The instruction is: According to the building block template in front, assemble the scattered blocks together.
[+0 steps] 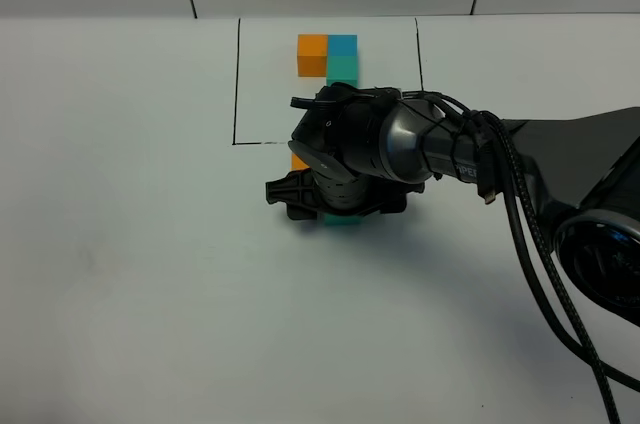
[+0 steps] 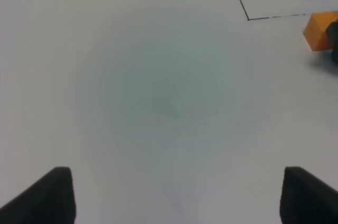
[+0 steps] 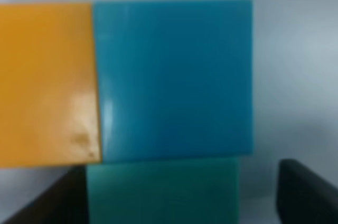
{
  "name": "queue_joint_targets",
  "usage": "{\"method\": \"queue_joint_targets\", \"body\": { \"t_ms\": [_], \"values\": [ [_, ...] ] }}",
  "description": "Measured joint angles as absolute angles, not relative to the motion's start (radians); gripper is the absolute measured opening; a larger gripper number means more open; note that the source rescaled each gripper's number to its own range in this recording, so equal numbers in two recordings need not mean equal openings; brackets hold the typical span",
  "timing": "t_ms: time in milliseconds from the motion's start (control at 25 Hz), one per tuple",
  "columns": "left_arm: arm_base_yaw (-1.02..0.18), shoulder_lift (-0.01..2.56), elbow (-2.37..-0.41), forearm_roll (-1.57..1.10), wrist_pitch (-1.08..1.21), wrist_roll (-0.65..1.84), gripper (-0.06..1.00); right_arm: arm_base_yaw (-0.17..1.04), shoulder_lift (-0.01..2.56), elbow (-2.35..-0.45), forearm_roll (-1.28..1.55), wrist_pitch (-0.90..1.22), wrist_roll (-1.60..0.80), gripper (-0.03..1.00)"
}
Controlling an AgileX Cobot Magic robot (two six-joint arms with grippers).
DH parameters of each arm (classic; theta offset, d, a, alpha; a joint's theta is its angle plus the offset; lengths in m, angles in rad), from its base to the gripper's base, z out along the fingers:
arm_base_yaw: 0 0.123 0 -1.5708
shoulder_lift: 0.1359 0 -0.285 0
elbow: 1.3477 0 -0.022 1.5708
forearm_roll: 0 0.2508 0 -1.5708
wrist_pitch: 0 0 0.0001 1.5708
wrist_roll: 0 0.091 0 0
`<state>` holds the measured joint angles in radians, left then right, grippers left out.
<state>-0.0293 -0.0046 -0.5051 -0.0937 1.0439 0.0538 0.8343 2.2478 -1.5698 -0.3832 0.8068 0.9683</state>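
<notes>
1. The scattered blocks, three small plain matte cubes, lie just below the lower line of the thin black drawn rectangle [image 1: 236, 84] on the white tabletop [image 1: 120, 244], mostly covered in the high view by the right arm.
2. Farthest left of them is the orange cube [image 3: 47, 81]; in the high view only a sliver of it [image 1: 297, 160] shows at the arm's left edge (the left wrist view shows it [image 2: 318, 31] near the frame's corner).
3. The blue cube [image 3: 174, 76] sits flush against the orange one, side by side.
4. The teal-green cube [image 3: 163, 192] touches the blue cube's other side, making an L; the high view shows its lower edge [image 1: 342, 220] under the gripper.
5. The building block template [image 1: 330, 56], an L-shaped trio of orange, blue and teal-green cubes, sits inside the black rectangle, beyond the arm.
6. The left gripper [image 2: 174, 197] hovers over bare table well left of the blocks, its two dark fingers [image 2: 47, 197] wide apart and holding nothing.
7. The right gripper [image 3: 174, 197] is directly over the joined cubes; its fingers [image 3: 309, 192] stand either side of the teal-green cube, with a clear gap on one side, so nothing is clamped.
</notes>
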Motion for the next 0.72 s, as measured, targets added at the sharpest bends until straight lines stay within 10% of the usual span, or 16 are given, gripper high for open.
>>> {"method": "queue_joint_targets", "body": {
  "t_ms": [240, 720],
  "values": [
    [-0.029, -0.005, -0.505, -0.094, 1.044, 0.054, 0.76, 0.834, 2.212, -1.561, -0.337, 0.801, 0.913, 0.98],
    [-0.029, -0.005, -0.505, -0.094, 1.044, 0.054, 0.76, 0.826, 1.95, -1.561, -0.371, 0.874, 0.807, 0.99]
  ]
}}
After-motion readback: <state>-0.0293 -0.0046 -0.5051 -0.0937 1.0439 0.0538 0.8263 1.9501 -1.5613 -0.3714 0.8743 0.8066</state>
